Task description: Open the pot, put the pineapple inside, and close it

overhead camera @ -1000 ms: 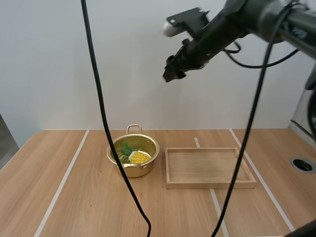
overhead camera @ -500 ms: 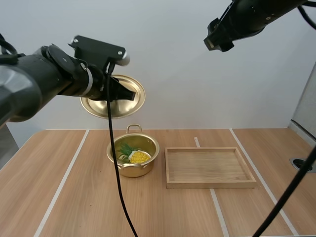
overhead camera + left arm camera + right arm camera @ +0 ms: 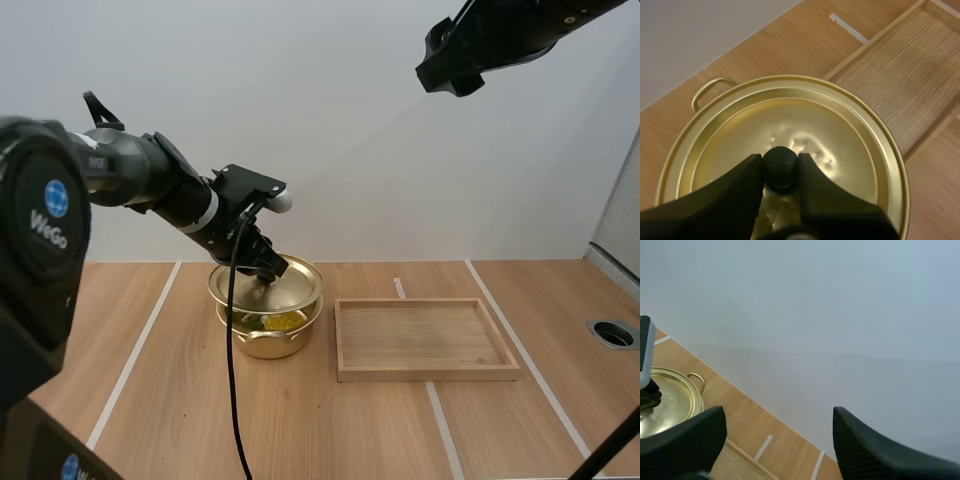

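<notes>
Gold-coloured lid [image 3: 840,145] pinched by its black knob [image 3: 780,169] between the fingers of the left gripper [image 3: 780,162], parted no wider than the knob itself. Held tilted just over the pot [image 3: 270,343], with a gap at the near side (whether touching at the far side, impossible to tell from above). Under that raised edge, a glimpse of yellow and green: the pineapple [image 3: 276,321], already inside the pot.

By the look of it, then, the closing step, with opening and loading done. To finish cleanly: level the lid first, centre it over the rim, then lower straight and slowly. Release only once seated flat all round, opening the fingers just enough to clear the knob, and lift straight up, not sideways. Risk from a tilted set-down: a lid perched on one edge, or sliding off toward the tray [image 3: 420,340] just beside the pot on the wooden table [image 3: 150,400]. Worth a look, too, for pineapple leaves caught under the rim.

Farther off and well above, the right gripper [image 3: 450,68], fingers spread wide on nothing, clear of the work.
</notes>
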{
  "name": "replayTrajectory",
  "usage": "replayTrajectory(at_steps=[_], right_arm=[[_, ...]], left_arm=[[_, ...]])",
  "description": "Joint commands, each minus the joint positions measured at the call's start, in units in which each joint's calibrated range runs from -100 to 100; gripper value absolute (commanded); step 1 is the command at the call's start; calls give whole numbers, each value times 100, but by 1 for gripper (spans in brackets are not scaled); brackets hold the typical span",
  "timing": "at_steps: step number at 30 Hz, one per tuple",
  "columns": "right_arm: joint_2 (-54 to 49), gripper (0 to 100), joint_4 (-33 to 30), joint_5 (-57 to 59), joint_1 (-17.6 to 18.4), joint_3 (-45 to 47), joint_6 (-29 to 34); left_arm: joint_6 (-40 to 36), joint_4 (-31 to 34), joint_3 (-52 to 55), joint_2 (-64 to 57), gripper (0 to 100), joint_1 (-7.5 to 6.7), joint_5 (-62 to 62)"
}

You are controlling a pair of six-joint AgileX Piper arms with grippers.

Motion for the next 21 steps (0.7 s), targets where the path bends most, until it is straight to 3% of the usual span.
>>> replayTrajectory(at_steps=[1, 7, 21], right_arm=[[-46, 100, -21, 202, -19, 5, 79], [-46, 100, -21, 224, -19, 5, 79], [-46, 100, -21, 128, -19, 5, 79]], left_arm=[[41, -188, -100, 196, 0, -7, -137], [358, -490, -100, 525, 0, -7, -519], [447, -445, -77, 1086, 0, -7, -569]])
